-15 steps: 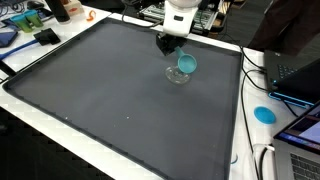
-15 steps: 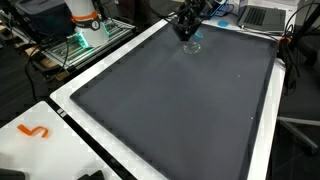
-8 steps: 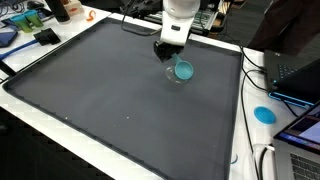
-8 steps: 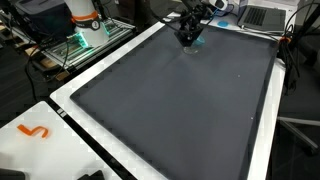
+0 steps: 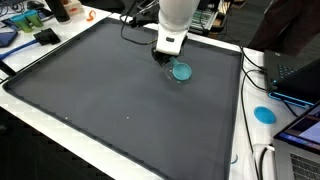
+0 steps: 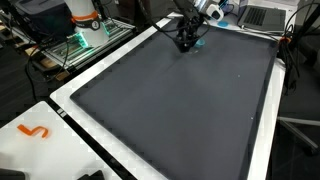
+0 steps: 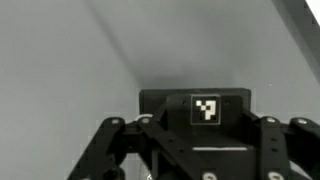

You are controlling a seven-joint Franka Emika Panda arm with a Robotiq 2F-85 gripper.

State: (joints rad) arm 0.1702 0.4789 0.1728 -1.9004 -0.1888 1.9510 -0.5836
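A wide dark mat [image 5: 100,100] covers most of a white surface [image 6: 70,140] in a cluttered lab, with gear and cables crowding the far edge.

Toward the far side of the mat is a small teal round thing [image 5: 181,71], held by the pincer just above the mat, with a faint clear rim showing around it. The pincer [image 5: 165,55] hangs just beside it, low over the mat, under the arm's white wrist. From here I cannot tell how far open the pincer is. In an exterior view it is only a dark knot [image 6: 186,40], and the wrist view shows just its black linkage, with the fingertips out of frame.

That wrist view looks onto grey mat and a dark plate bearing a black-and-white square marker [image 7: 206,109].

Further out, a second blue disc [image 5: 264,114] sits on the white border, well apart from the mat's edge (near a laptop [image 5: 295,75]). An orange squiggle [image 6: 35,131] lies on the surface at the near corner.
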